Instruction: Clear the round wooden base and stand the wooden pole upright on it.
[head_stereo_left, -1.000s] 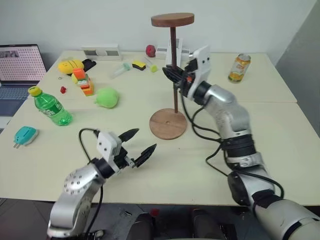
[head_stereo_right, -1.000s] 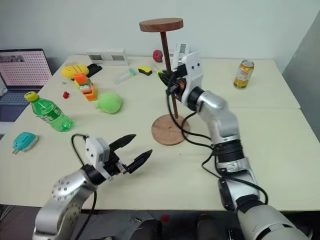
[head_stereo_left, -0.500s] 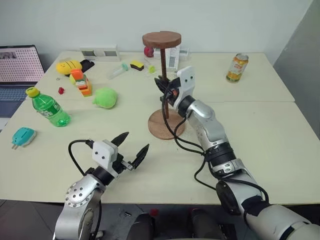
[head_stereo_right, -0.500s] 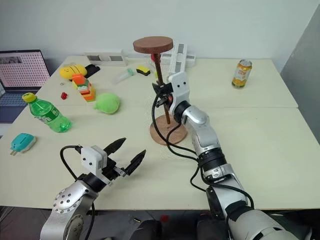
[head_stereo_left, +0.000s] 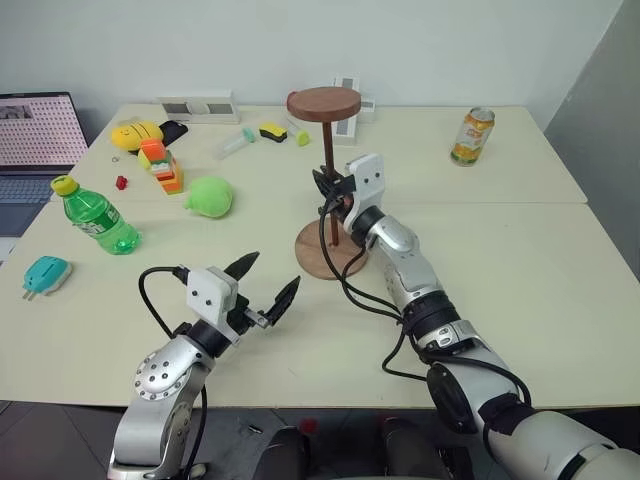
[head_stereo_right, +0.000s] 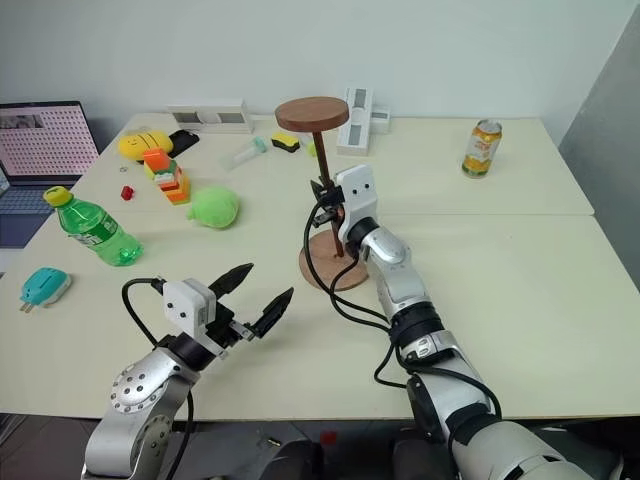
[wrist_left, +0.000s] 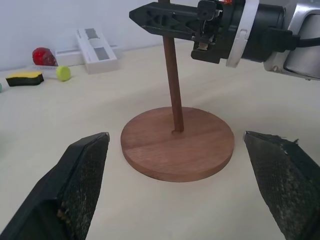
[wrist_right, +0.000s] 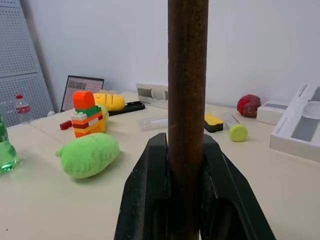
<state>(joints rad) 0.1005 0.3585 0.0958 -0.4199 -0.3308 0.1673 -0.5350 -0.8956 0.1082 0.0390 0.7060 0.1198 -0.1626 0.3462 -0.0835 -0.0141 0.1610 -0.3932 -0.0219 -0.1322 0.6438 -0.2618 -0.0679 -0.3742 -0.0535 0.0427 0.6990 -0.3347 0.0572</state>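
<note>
A pale bench (head_stereo_left: 520, 260) carries the round wooden base (head_stereo_left: 333, 250), the wooden pole (head_stereo_left: 329, 170) upright at its centre, seemingly seated in the hole; a second ago its foot hung higher. The right gripper (head_stereo_left: 331, 192) has its jaws clamped on the pole, hiding part. The left gripper (head_stereo_left: 267, 287) has its jaws apart

A: What colours are at the closed black jaws of the right gripper (head_stereo_left: 334, 190)?

B: The dark-brown wooden pole (head_stereo_left: 329, 170) and the reddish-brown round wooden base (head_stereo_left: 333, 250), on a cream counter (head_stereo_left: 520, 240).

A: And beyond them?

B: A lime-green plush (head_stereo_left: 211, 195), an orange, green and white block stack (head_stereo_left: 162, 166), a green bottle (head_stereo_left: 98, 215) with a yellow cap.
</note>
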